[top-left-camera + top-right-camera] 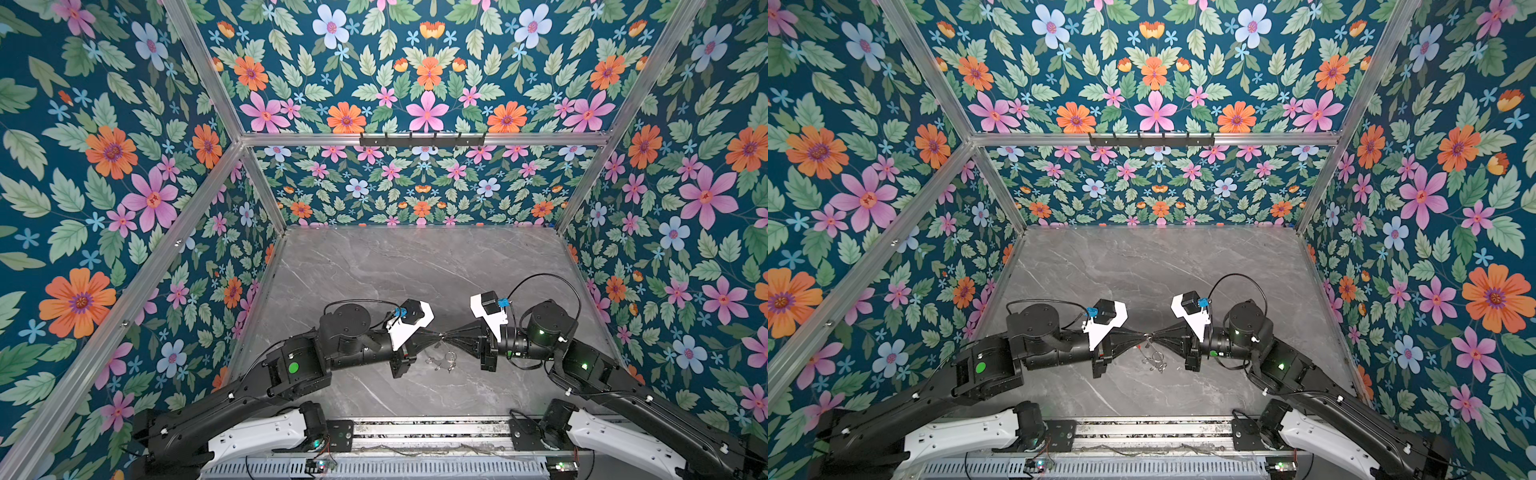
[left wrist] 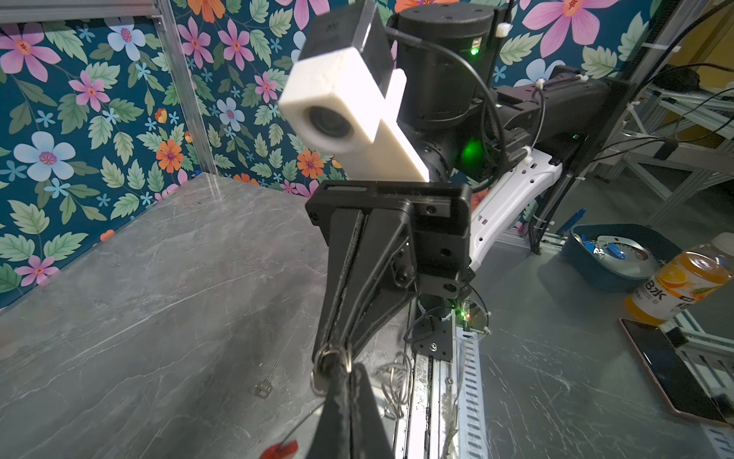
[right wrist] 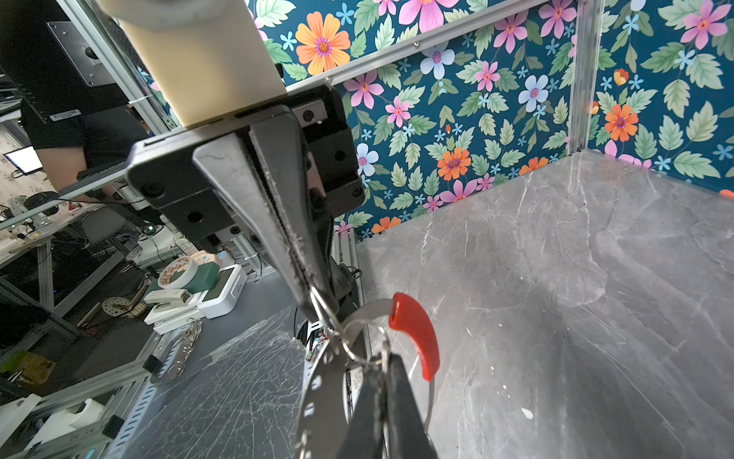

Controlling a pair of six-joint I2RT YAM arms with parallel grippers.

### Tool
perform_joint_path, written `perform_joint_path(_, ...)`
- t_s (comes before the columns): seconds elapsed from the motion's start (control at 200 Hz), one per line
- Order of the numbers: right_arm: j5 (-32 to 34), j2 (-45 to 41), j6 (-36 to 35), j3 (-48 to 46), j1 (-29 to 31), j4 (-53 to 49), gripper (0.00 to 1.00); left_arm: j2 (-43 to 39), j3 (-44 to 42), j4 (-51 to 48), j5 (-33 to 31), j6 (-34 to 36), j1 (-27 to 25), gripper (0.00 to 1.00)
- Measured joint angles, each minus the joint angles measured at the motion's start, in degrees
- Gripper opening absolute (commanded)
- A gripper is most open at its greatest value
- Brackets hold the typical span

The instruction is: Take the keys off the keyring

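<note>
Left gripper (image 1: 439,336): reaches in from the left to the middle of the table (image 1: 395,270) and meets the other gripper tip to tip, seen in both top views.
Left fingers (image 2: 349,413): pressed together, pinching a small split ring (image 2: 331,365) at their tips.
Right gripper (image 1: 448,335): comes in from the right at the same height, and its tips touch the left ones.
Right fingers (image 3: 381,401): pressed together, pinching the same split ring from the opposite side.
Split ring: silvery and stretched between the two sets of tips, clear of the table.
Keyring (image 1: 443,358): a thin grey hoop hanging from the pinch point, just below where the tips meet. I cannot tell whether its lower part touches the table.
Sleeve (image 3: 417,334): red and curved, on one arc of the keyring, just beside the right fingers.
Key (image 2: 265,383): one small silvery key lying flat on the table, apart from the keyring and near the spot under the tips.
Other keys: too small to make out among the hanging loops.
</note>
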Motion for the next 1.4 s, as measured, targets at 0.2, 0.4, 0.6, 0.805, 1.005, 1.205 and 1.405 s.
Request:
perform_joint_path(0.2,1.92,-1.31,-0.17,0.59,0.0,-1.29,0.0,0.46,0.17,0.07,0.61,-0.24,0.04,0.0)
perform_joint_path(0.4,3.06,-1.68,-1.57,2.45,0.0,-3.78,0.0,0.59,0.46,0.13,0.52,-1.01,0.04,0.0)
perform_joint_path(0.6,3.8,-1.38,-3.69,5.38,0.0,-7.45,0.0,0.55,0.26,0.2,0.13,-1.25,0.04,0.0)
perform_joint_path(0.805,3.37,0.55,-5.64,8.57,-0.02,-11.87,0.0,1.18,-0.26,0.26,0.13,-1.25,0.04,0.0)
perform_joint_path(1.005,2.99,0.83,-7.13,10.99,0.02,-14.58,0.0,2.03,0.24,0.31,0.59,-1.18,0.04,0.0)
perform_joint_path(1.205,4.76,1.07,-8.33,12.79,2.08,-16.59,0.0,3.13,1.31,0.09,1.46,-0.79,0.02,0.0)
perform_joint_path(1.405,10.62,2.8,-11.21,15.32,6.86,-20.06,0.0,3.69,2.14,-2.38,2.32,-0.11,-0.02,0.0)
